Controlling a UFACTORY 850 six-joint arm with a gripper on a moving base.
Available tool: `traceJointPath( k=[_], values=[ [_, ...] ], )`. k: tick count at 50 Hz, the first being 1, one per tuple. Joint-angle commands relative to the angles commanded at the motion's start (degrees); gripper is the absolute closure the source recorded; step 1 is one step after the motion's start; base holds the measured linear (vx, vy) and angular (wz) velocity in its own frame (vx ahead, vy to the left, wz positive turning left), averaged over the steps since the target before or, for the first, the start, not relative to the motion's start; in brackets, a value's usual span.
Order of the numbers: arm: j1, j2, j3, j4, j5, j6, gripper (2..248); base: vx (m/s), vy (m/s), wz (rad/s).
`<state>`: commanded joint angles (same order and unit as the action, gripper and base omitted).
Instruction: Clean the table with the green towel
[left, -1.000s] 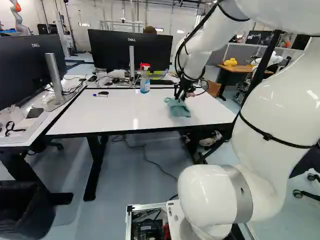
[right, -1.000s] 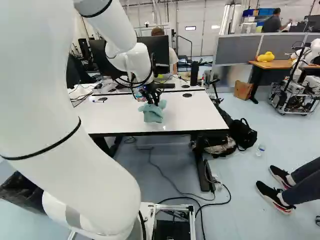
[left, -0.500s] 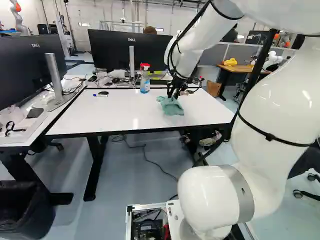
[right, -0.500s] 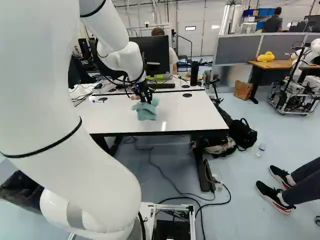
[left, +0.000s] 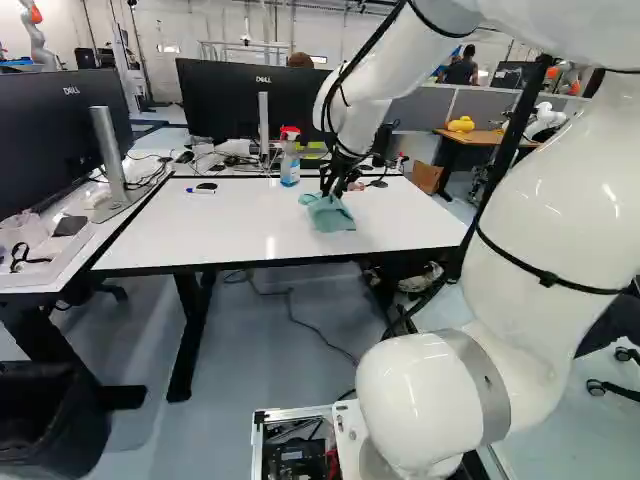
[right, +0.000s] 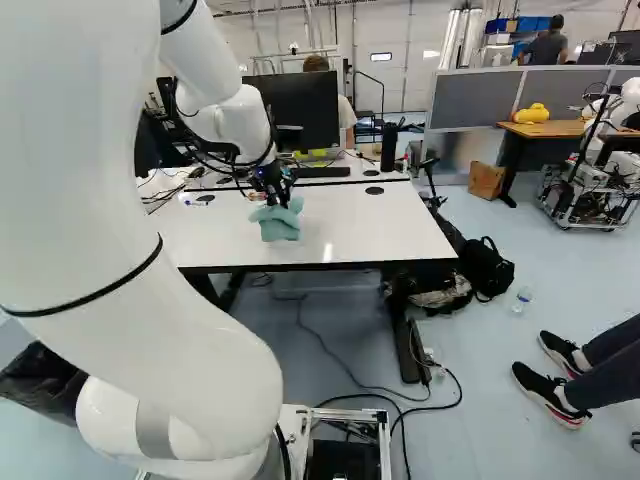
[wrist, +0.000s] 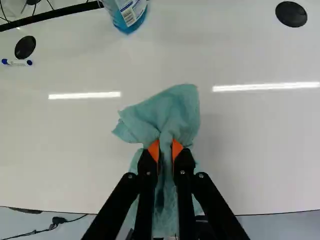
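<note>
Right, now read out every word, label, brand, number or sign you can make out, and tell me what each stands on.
"DELL": on the left monitor in the left base view.
"DELL": on the monitor behind the table.
Spray bottle: label has print and a barcode, too small to read.
Marker: any print is too small to read.

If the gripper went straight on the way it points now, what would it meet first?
Most likely the white tabletop, with the green towel held by the gripper pressed against it. How much gap, if any, lies under the towel is unclear.
</note>
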<state>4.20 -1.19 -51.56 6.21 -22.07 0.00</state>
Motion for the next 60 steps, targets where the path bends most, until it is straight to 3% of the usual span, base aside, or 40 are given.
traceJointPath(
  k=[10,11,15,16,20,21,25,26,31,32,36,37,60],
  values=[
    [0.0,0.0,0.0,0.0,0.0,0.0,200,0.0,0.0,0.0],
    [0.0,0.0,0.0,0.0,0.0,0.0,175,0.0,0.0,0.0],
    [0.0,0.0,0.0,0.0,0.0,0.0,175,0.0,0.0,0.0],
    [0.0,0.0,0.0,0.0,0.0,0.0,141,0.0,0.0,0.0],
    [0.0,0.0,0.0,0.0,0.0,0.0,141,0.0,0.0,0.0],
    [0.0,0.0,0.0,0.0,0.0,0.0,106,0.0,0.0,0.0],
    [0.0,0.0,0.0,0.0,0.0,0.0,106,0.0,0.0,0.0],
    [0.0,0.0,0.0,0.0,0.0,0.0,70,0.0,0.0,0.0],
    [0.0,0.0,0.0,0.0,0.0,0.0,70,0.0,0.0,0.0],
    [0.0,0.0,0.0,0.0,0.0,0.0,33,0.0,0.0,0.0],
    [0.0,0.0,0.0,0.0,0.0,0.0,33,0.0,0.0,0.0],
    [0.0,0.0,0.0,0.0,0.0,0.0,3,0.0,0.0,0.0],
    [1.7,1.8,1.8,0.0,0.0,0.0,3,0.0,0.0,0.0]
  ],
)
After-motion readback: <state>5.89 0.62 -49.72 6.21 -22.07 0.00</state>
